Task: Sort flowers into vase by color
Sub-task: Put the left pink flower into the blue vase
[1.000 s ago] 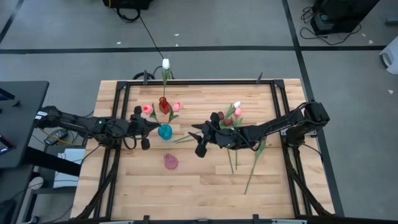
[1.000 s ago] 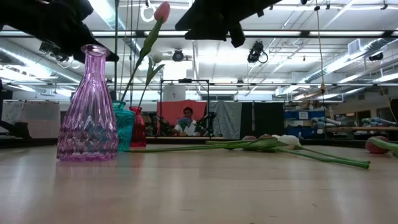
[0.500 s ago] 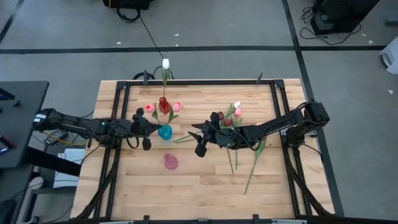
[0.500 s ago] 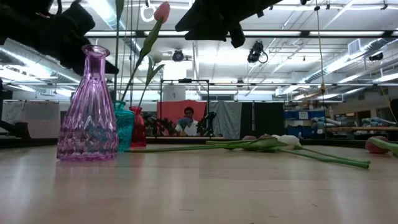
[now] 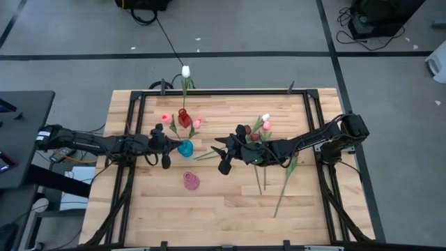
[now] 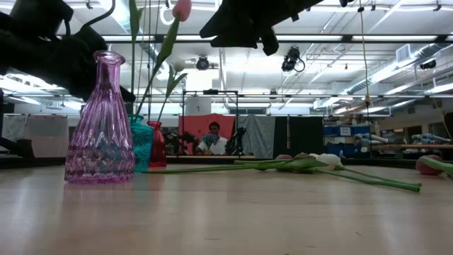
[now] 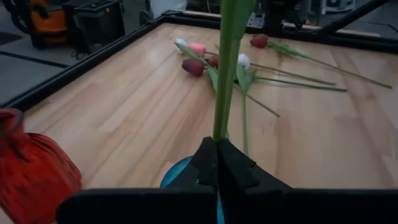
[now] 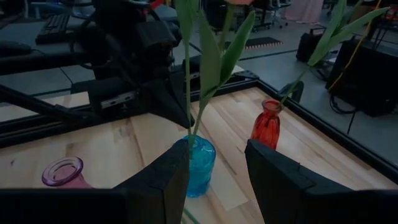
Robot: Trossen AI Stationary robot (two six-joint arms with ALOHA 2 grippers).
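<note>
So far the sorting looks partly done. The left hand (image 7: 217,163) is clamped on a flower (image 7: 225,74), its green stem upright over the blue vase (image 8: 199,165), beside a red vase (image 8: 267,127) holding stems. The pink vase (image 5: 191,181) looks empty. Several tulips (image 5: 268,157) lie loose on the worktop (image 5: 230,209). The right hand (image 8: 214,168) hovers nearby, fingers apart.

We see bright ceiling strip lights (image 6: 333,37) glaring above the pink vase (image 6: 100,124), which glows translucent; arms nearby are black silhouettes, shadows soft.
</note>
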